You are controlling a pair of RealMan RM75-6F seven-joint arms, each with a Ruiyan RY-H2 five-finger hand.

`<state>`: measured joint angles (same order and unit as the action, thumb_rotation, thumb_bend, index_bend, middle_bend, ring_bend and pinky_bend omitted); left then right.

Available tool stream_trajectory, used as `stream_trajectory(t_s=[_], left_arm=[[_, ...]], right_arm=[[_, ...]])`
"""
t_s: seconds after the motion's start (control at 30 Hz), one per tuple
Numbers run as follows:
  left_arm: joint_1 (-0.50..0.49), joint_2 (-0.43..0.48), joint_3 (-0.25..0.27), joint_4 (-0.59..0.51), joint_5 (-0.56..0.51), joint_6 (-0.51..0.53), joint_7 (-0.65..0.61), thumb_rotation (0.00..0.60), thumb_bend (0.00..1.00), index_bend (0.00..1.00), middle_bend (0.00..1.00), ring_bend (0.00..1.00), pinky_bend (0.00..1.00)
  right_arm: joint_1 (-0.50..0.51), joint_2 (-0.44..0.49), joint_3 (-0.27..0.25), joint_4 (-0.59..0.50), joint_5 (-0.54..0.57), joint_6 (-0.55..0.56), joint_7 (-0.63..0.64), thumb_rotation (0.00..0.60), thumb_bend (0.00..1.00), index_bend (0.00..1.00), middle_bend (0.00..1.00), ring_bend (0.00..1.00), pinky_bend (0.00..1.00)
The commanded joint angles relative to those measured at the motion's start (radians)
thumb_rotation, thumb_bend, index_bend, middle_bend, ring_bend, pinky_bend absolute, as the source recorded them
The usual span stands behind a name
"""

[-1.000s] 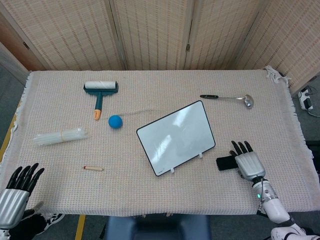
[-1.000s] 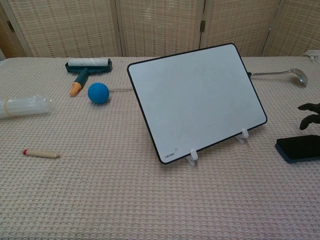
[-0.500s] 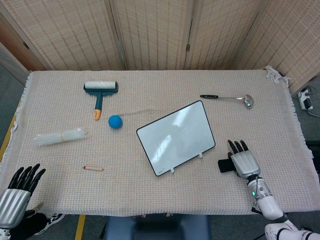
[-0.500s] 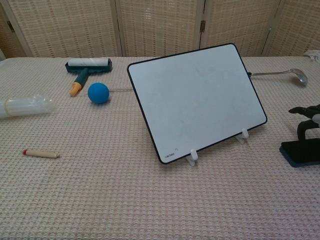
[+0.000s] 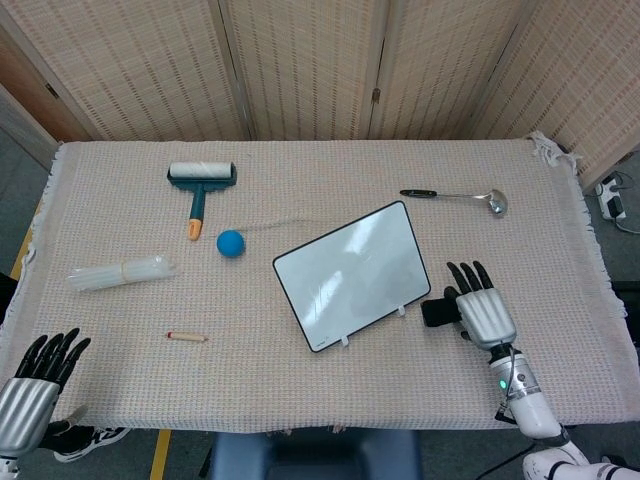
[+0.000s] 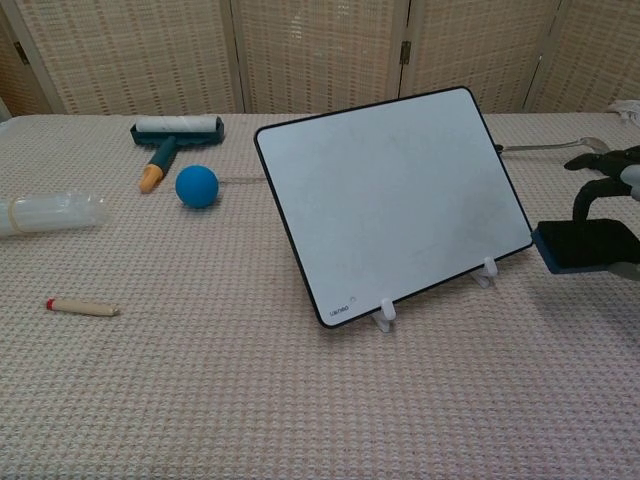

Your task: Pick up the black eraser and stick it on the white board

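My right hand (image 5: pixel 482 314) holds the black eraser (image 5: pixel 436 312), lifted off the cloth just right of the white board (image 5: pixel 352 275). In the chest view the eraser (image 6: pixel 585 246) hangs in the air beside the board's lower right corner (image 6: pixel 400 200), with my right hand's fingers (image 6: pixel 603 170) curled over its top. The board leans back on two small white feet. My left hand (image 5: pixel 35 385) hovers off the table's near left corner, holding nothing, fingers apart.
A lint roller (image 5: pixel 201 185), a blue ball (image 5: pixel 231 243), a clear plastic bundle (image 5: pixel 118 271) and a small wooden stick (image 5: pixel 187 337) lie on the left half. A metal ladle (image 5: pixel 456 196) lies behind the board at the right.
My right hand closed on the eraser, lifted it off the cloth and carried it left toward the board's right edge. The left hand barely shifted.
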<state>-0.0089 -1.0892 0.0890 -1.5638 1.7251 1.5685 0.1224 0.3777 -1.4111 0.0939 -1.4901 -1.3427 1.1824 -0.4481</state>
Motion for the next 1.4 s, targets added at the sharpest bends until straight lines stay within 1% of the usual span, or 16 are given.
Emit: stream_trajectory(t_s=[0.03,0.13,0.33,0.47,0.63,0.7,0.93,1.2,1.3,1.4], left_arm=[[-0.003,0.009,-0.003,-0.007,-0.016,-0.011,-0.012,0.600,0.19,0.00,0.00,0.00,0.00],[-0.005,0.012,-0.003,-0.007,-0.016,-0.014,-0.011,0.600,0.19,0.00,0.00,0.00,0.00],[-0.007,0.021,0.000,-0.013,-0.013,-0.016,-0.023,0.600,0.19,0.00,0.00,0.00,0.00],[-0.003,0.029,0.001,-0.018,-0.009,-0.005,-0.034,0.600,0.19,0.00,0.00,0.00,0.00],[-0.001,0.037,0.005,-0.017,-0.005,-0.002,-0.049,0.600,0.19,0.00,0.00,0.00,0.00],[0.000,0.038,0.005,-0.017,-0.003,0.002,-0.051,0.600,0.19,0.00,0.00,0.00,0.00],[-0.002,0.040,0.005,-0.020,-0.005,-0.004,-0.051,0.600,0.19,0.00,0.00,0.00,0.00],[0.000,0.044,0.006,-0.025,-0.002,-0.001,-0.047,0.600,0.19,0.00,0.00,0.00,0.00],[0.003,0.045,0.005,-0.026,-0.004,0.004,-0.052,0.600,0.19,0.00,0.00,0.00,0.00],[0.004,0.046,0.004,-0.024,-0.003,0.007,-0.053,0.600,0.19,0.00,0.00,0.00,0.00]], right_arm=[[0.005,-0.075,0.044,0.051,-0.076,0.112,0.050,0.600,0.31,0.60,0.08,0.07,0.00],[0.027,-0.153,0.075,0.114,-0.113,0.168,0.066,0.600,0.31,0.60,0.08,0.07,0.00],[0.111,-0.311,0.129,0.250,-0.167,0.218,0.016,0.600,0.31,0.58,0.08,0.07,0.00],[0.163,-0.387,0.153,0.327,-0.173,0.210,-0.014,0.600,0.31,0.57,0.08,0.07,0.00],[0.206,-0.441,0.180,0.375,-0.139,0.177,-0.054,0.600,0.31,0.56,0.07,0.07,0.00],[0.215,-0.452,0.188,0.382,-0.129,0.170,-0.058,0.600,0.31,0.53,0.06,0.07,0.00],[0.230,-0.462,0.191,0.377,-0.091,0.144,-0.105,0.600,0.31,0.31,0.00,0.03,0.00],[0.242,-0.467,0.198,0.377,-0.059,0.130,-0.112,0.600,0.31,0.18,0.00,0.02,0.00],[0.230,-0.442,0.182,0.331,-0.066,0.140,-0.105,0.600,0.31,0.13,0.00,0.01,0.00],[0.200,-0.389,0.152,0.246,-0.088,0.166,-0.118,0.600,0.31,0.08,0.00,0.00,0.00]])
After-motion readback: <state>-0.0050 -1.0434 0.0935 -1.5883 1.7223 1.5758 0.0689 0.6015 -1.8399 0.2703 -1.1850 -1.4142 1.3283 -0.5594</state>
